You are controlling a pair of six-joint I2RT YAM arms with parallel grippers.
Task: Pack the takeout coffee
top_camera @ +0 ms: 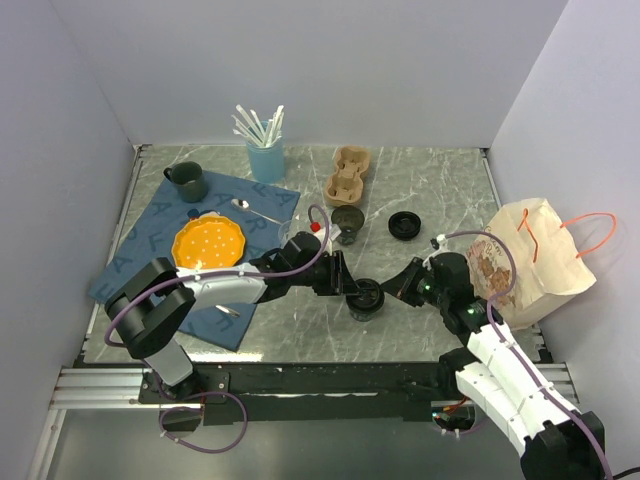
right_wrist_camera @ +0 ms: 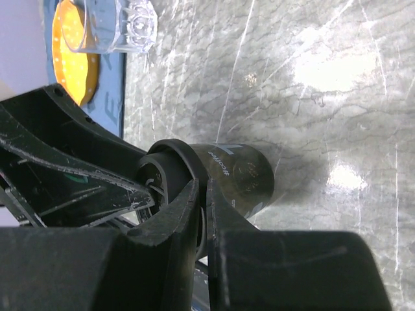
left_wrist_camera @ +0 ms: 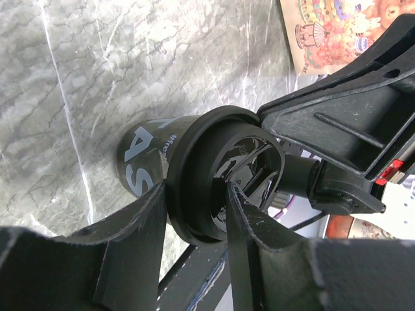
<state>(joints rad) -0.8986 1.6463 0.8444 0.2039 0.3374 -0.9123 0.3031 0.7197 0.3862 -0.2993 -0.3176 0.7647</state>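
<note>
Top cam: takeout coffee (top_camera: 366,298) sits mid-bench (top_camera: 430,325) near the front edge, both arms on it. Left wrist: left jaws half-spread, clamped across the lid (left_wrist_camera: 185,162) rim. Right wrist: right jaws nearly closed, pinching that rim too.

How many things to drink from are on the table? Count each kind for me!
Black takeout coffee cup: 1
Dark green mug: 1
Clear glass: 1
Blue cup with straws: 1
Dark open cup: 1
Total: 5
</note>
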